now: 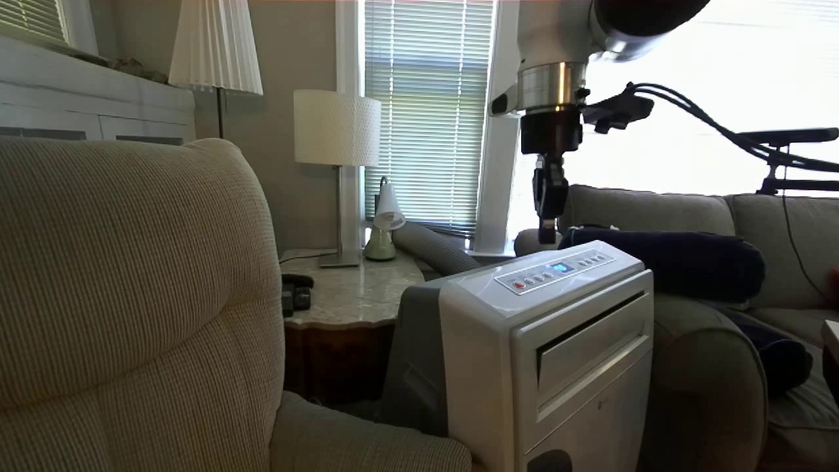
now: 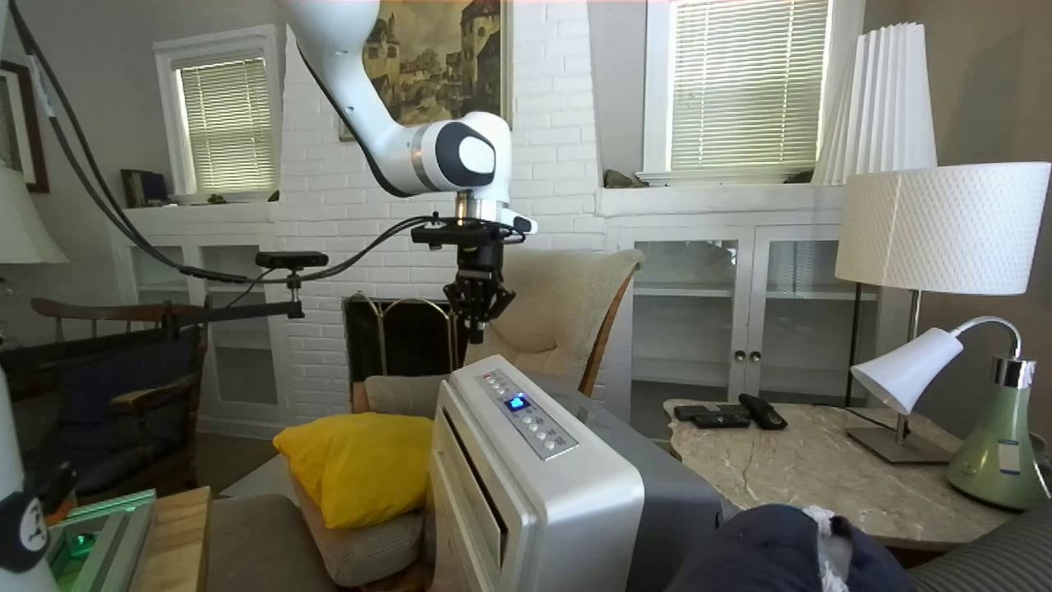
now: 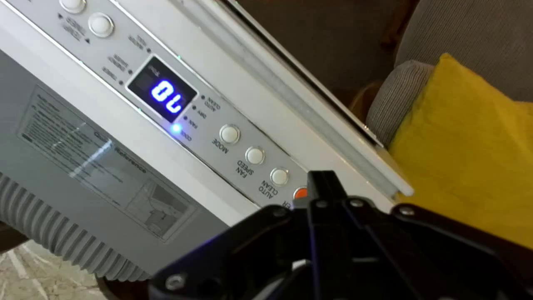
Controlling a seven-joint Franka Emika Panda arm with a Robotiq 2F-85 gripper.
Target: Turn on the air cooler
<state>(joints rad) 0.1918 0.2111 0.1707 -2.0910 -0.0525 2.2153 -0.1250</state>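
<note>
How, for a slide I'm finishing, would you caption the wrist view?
Shut gripper above the air cooler, orange button partly hidden, display lit.

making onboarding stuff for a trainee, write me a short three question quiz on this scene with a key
1. True or false: the display on the air cooler is lit.

2. Multiple choice: in the wrist view, which word stands beside the glowing blue light?
A) DRY
B) FAN
C) COOL

3. Short answer: in the wrist view, what colour is the button that the gripper partly hides?

Key:
1. True.
2. C.
3. Orange; part of the orange button shows beside the fingertips.
</note>
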